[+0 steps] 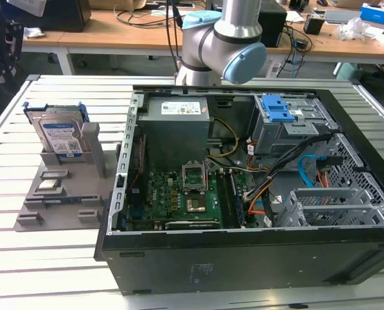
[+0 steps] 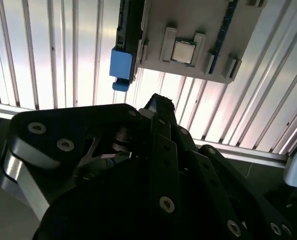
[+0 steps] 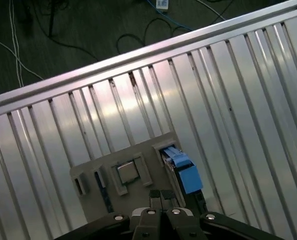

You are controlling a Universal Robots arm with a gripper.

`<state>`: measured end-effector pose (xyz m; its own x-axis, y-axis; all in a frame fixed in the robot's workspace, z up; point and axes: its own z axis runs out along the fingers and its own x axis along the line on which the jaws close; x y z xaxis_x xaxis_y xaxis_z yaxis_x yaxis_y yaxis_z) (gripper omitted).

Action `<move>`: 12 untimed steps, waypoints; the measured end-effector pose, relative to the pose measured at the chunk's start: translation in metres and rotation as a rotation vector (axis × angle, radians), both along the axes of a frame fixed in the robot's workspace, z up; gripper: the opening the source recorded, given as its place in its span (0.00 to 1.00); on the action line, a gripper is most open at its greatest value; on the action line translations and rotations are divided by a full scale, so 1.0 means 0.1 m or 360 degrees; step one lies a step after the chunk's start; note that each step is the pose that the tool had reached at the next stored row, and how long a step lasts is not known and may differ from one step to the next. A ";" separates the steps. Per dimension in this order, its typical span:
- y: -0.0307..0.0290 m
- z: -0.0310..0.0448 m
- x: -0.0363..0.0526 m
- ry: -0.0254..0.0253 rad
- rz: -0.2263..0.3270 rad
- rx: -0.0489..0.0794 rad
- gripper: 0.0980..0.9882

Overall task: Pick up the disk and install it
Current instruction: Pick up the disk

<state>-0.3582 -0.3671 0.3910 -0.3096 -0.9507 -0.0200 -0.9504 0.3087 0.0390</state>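
The disk [image 1: 59, 135], a silver drive with a white-and-blue label in a blue caddy, stands upright in a grey fixture [image 1: 63, 200] on the slatted table, at the exterior view's left. Both wrist views look down on it edge-on, where its blue caddy end shows: the disk [image 2: 121, 65] and the disk [image 3: 185, 172]. My gripper [image 2: 158, 102] hangs well above the fixture, apart from the disk. Its black fingers are shut together with nothing between them, and the gripper [image 3: 161, 199] shows the same in the first wrist view.
An open computer case [image 1: 244, 258] fills the table's middle and right, with a grey power supply [image 1: 176, 123], a motherboard [image 1: 179, 197] and a drive bay with a blue latch [image 1: 279, 106]. A small silver chip [image 2: 182, 51] lies on the fixture. Desks stand behind.
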 end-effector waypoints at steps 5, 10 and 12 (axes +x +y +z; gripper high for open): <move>0.000 0.000 0.000 0.00000 0.0128 0.0000 0.01; 0.000 0.000 0.000 0.00000 0.0200 0.0000 0.01; 0.000 0.000 0.000 0.00000 0.0242 0.0000 0.01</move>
<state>-0.3582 -0.3671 0.3910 -0.1621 -0.9866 -0.0200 -0.9862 0.1612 0.0390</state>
